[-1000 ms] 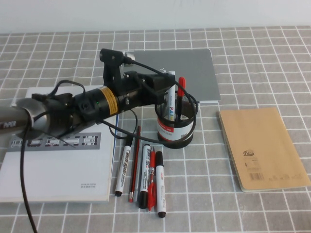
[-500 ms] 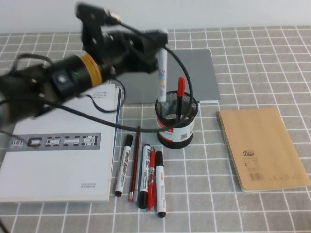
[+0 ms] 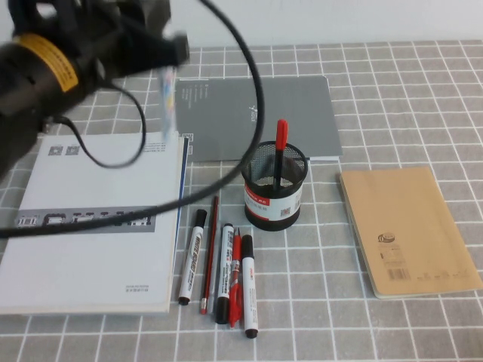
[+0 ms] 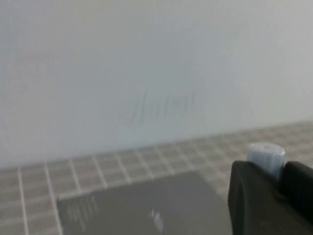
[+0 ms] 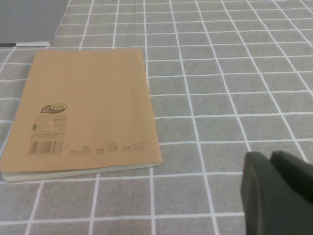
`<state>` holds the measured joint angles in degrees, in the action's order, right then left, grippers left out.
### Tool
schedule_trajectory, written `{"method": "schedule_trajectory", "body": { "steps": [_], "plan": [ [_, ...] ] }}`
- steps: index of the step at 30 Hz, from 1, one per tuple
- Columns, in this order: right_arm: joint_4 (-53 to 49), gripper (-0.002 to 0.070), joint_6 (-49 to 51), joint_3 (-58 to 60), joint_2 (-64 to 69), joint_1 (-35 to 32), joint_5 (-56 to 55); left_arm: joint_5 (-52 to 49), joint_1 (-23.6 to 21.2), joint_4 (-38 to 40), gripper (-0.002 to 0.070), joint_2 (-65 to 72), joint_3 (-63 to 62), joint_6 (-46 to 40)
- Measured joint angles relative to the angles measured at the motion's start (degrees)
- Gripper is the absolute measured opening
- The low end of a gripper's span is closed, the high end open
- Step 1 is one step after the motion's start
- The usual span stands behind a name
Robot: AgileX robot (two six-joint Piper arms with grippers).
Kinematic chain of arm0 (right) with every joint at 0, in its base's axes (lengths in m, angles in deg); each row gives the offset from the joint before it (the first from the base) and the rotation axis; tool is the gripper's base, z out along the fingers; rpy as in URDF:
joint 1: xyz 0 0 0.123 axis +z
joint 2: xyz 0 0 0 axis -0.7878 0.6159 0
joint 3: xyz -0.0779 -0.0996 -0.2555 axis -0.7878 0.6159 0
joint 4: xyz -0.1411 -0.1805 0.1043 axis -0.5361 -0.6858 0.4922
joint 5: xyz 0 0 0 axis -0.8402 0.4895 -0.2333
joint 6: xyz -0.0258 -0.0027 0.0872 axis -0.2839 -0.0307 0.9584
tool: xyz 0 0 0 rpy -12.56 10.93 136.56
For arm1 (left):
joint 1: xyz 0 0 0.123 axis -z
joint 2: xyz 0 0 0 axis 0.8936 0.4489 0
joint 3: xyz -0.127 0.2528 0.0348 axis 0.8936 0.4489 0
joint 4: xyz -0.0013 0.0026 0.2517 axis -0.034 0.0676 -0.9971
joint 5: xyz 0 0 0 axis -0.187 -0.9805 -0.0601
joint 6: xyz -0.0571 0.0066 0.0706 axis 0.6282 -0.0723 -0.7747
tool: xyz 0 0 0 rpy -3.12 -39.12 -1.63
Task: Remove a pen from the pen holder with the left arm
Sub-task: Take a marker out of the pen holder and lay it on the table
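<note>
Grey cloth (image 3: 377,332) ruled in white squares across the whole tabletop, pale blank wall behind. Nearest the robot, lying side by side and untouched: loose row of black, white and red markers (image 3: 223,271). To their left, large white softcover book (image 3: 90,226). To their right and well apart, brown kraft-paper notebook (image 3: 407,226), with right gripper (image 5: 279,191) parked low over the cloth just beside it and out of the high view; open or closed, cannot tell.

Just beyond the loose row, standing upright: black wire-mesh pen holder (image 3: 290,170), with only one slim red-capped pen (image 3: 281,136) leaning inside. Behind the holder, lying flat: dark-grey folder (image 3: 294,105).

Farthest back and high on the left, near the white book's far corner: left gripper (image 3: 170,53), clamped narrow on white-barrelled marker pen (image 3: 167,102). Gripped near its top end, hanging roughly straight down in the air, well apart from the holder and touching nothing else.

Judged step: extraction itself done, carry-away in hand. Next move, most likely: lower toward a bare patch of cloth or a spot beside the loose row, tilt the barrel flat, then open. Calls for enough height over the book while crossing, and a gentle release so as not to roll the round barrel into the other markers.
</note>
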<state>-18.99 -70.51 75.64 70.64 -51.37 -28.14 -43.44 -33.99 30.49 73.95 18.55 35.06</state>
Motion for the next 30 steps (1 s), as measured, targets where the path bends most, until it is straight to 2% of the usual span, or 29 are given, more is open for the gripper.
{"method": "schedule_trajectory", "body": {
  "steps": [2, 4, 6, 8, 11, 18, 30],
  "plan": [
    [0.00, -0.0013, 0.00, 0.00, 0.00, 0.00, 0.00, -7.65, 0.51, 18.32, 0.0076, -0.11, 0.25, -18.80],
    [0.00, -0.0013, 0.00, 0.00, 0.00, 0.00, 0.00, -15.61, 0.60, 39.98, 0.0076, 1.02, 0.45, -40.04],
    [0.00, -0.0013, 0.00, 0.00, 0.00, 0.00, 0.00, -22.56, -0.18, 56.63, 0.0076, 2.82, 0.60, -55.20],
    [0.00, -0.0013, 0.00, 0.00, 0.00, 0.00, 0.00, -28.18, -1.03, 67.71, 0.0076, 5.14, 0.60, -63.73],
    [0.00, -0.0013, 0.00, 0.00, 0.00, 0.00, 0.00, -32.62, -3.17, 72.96, 0.0076, 9.17, 0.60, -66.48],
    [0.00, -0.0013, 0.00, 0.00, 0.00, 0.00, 0.00, -37.31, -8.73, 75.84, 0.0076, 19.36, 0.60, -66.06],
    [0.00, -0.0013, 0.00, 0.00, 0.00, 0.00, 0.00, -35.66, -12.50, 82.72, 0.0076, 28.26, 0.60, -66.51]
  ]
}}
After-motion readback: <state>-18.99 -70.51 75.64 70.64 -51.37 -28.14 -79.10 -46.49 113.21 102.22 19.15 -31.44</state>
